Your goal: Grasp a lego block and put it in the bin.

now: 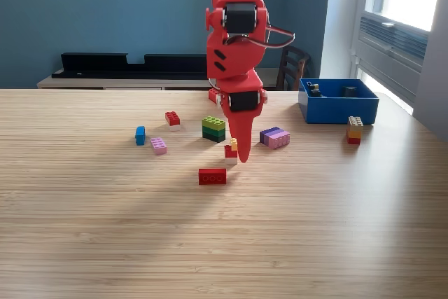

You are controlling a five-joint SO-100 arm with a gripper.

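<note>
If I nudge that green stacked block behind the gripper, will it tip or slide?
The green stacked block looks low and wide, so it would probably slide on the smooth wooden table rather than tip. It seems rigid and light. The gripper is beside it.

The table (pixel 105 229) looks like pale wood with thin lines running across it, and it is smooth with a soft shine where the light falls. The bin (pixel 339 111) looks like smooth blue plastic, and the red block (pixel 212 176) and the other little blocks look like hard, bumpy-topped plastic with a slight shine. The arm (pixel 236 47) looks like matt red plastic with black parts set in it.
</note>
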